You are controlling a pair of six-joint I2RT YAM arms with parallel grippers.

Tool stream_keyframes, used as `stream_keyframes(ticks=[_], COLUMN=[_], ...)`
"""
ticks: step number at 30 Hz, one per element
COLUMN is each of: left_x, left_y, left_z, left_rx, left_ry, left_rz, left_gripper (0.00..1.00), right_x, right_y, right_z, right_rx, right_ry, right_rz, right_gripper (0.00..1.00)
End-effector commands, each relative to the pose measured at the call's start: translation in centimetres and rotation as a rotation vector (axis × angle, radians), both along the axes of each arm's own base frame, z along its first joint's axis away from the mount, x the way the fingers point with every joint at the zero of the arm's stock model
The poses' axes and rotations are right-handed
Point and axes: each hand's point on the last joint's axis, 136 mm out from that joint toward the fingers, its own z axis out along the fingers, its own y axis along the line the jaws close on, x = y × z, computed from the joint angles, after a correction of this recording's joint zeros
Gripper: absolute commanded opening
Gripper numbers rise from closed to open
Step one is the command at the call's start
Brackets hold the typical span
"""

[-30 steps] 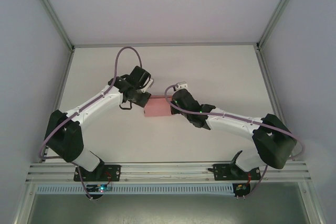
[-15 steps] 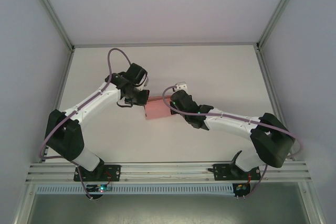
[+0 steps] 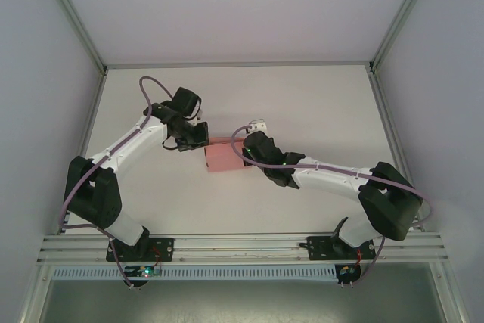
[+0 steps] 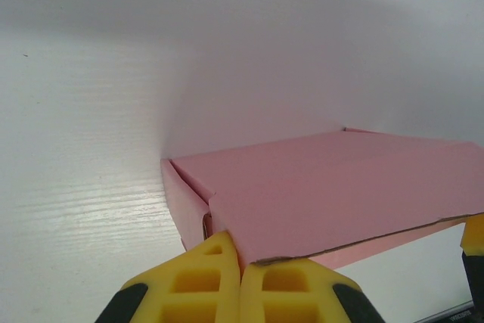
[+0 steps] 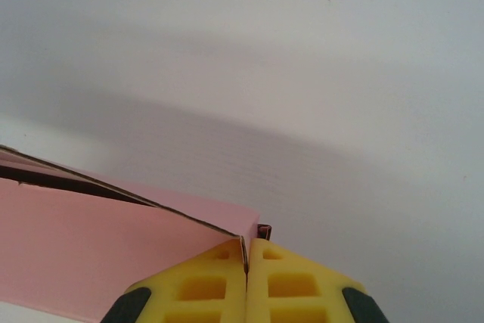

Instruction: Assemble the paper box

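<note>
The paper box (image 3: pixel 225 156) is a low pink card box held up above mid-table between the two arms. My left gripper (image 3: pixel 203 138) is at its far left corner. In the left wrist view the yellow fingertips (image 4: pixel 227 251) are pressed together with the corner of the box's lid (image 4: pixel 340 187) pinched in their seam. My right gripper (image 3: pixel 246 146) is at the box's right end. In the right wrist view it (image 5: pixel 247 246) is shut on a thin card edge of the box (image 5: pixel 91 247). A dark gap shows under the lid there.
White table (image 3: pixel 318 104) with grey enclosure walls and metal frame rails (image 3: pixel 234 64) at the back and sides. Purple cables loop over both arms. Open table lies beyond and to either side of the box.
Both grippers have barely moved, and the pink box has stayed in about the same place. The left wrist has swung further left. Both grippers stayed shut.
</note>
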Motion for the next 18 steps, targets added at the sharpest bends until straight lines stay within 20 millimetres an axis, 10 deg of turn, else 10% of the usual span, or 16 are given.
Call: stream_keyframes(ticks=[1, 18], left_x=[0.6, -3.3], left_y=[-0.5, 0.7], left_z=[0.3, -4.5], left_rx=[-0.006, 0.169], left_ry=[-0.024, -0.209], left_rz=[-0.024, -0.160], left_gripper=[0.00, 0.00], right_x=[-3.6, -3.2], right_y=[-0.8, -0.5], right_z=[-5.3, -4.5], right_rx=[-0.118, -0.052], right_ry=[0.169, 0.045], right_rz=[0.084, 0.116], right_gripper=[0.00, 0.00])
